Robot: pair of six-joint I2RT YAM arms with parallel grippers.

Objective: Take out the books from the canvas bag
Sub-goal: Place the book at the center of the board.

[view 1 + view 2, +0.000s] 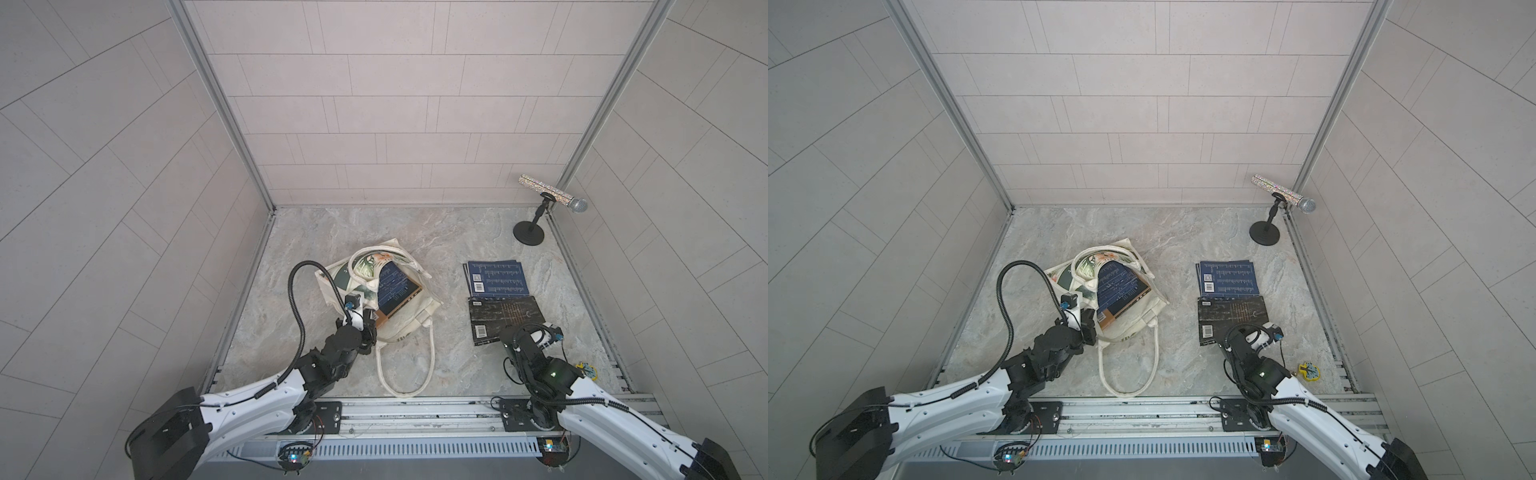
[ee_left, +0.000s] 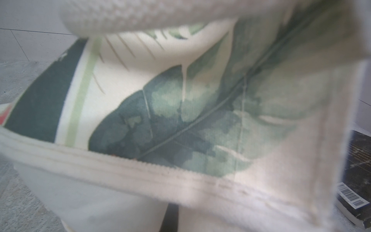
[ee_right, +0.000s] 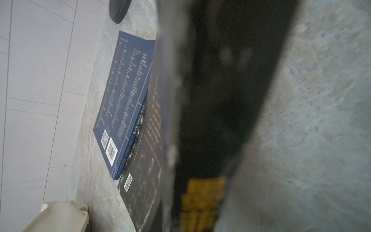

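Canvas bag [image 2: 180, 180] hem, pinched in the closed left pincer [image 1: 369, 323], should be pinned flat while the books [image 1: 395, 291] slide out; whether the right pincer [image 1: 536, 330] grips cannot be told.

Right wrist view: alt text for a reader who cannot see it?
A dark blurred shape close to the lens fills the middle. Beside it, a navy book and a black book lie on the marble table.
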